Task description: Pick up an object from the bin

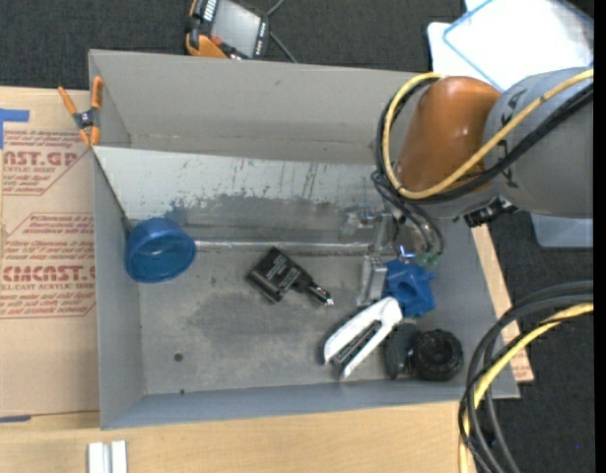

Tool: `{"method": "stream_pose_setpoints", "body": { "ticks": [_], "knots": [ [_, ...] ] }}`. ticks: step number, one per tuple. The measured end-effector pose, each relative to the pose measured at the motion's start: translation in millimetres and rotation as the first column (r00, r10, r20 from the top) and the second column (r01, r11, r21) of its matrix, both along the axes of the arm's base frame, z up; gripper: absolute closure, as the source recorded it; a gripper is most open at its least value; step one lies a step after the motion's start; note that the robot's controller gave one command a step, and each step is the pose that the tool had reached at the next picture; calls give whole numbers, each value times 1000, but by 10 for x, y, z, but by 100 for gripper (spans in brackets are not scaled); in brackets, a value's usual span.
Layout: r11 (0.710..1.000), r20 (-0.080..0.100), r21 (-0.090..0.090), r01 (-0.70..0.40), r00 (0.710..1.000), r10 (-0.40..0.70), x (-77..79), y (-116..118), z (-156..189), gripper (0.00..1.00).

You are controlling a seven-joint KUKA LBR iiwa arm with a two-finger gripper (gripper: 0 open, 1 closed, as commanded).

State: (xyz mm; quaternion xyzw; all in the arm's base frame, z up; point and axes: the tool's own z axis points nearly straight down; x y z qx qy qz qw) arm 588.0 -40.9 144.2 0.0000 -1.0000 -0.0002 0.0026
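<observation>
Pincer (378,269) low in bin (115,294), blue blocky piece (413,292) just beside it, spread cannot be told.

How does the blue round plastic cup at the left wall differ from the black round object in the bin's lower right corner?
The blue round plastic cup is bright blue; the black round object is dark. The cup lies alone against the left wall, while the black object sits close beside a white oblong tool. The cup shows an open hollow and looks wider than the black object. Both are round and lie on the grey bin floor.
</observation>
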Motion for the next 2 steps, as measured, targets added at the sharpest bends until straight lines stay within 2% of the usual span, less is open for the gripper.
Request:
{"method": "stream_pose_setpoints", "body": {
  "ticks": [1,2],
  "knots": [
    [1000,7,-1,-1,1000,1,20,0,39,0],
    [911,10,-2,-412,911,412,-621,-140,-720,0]
  ]
}}
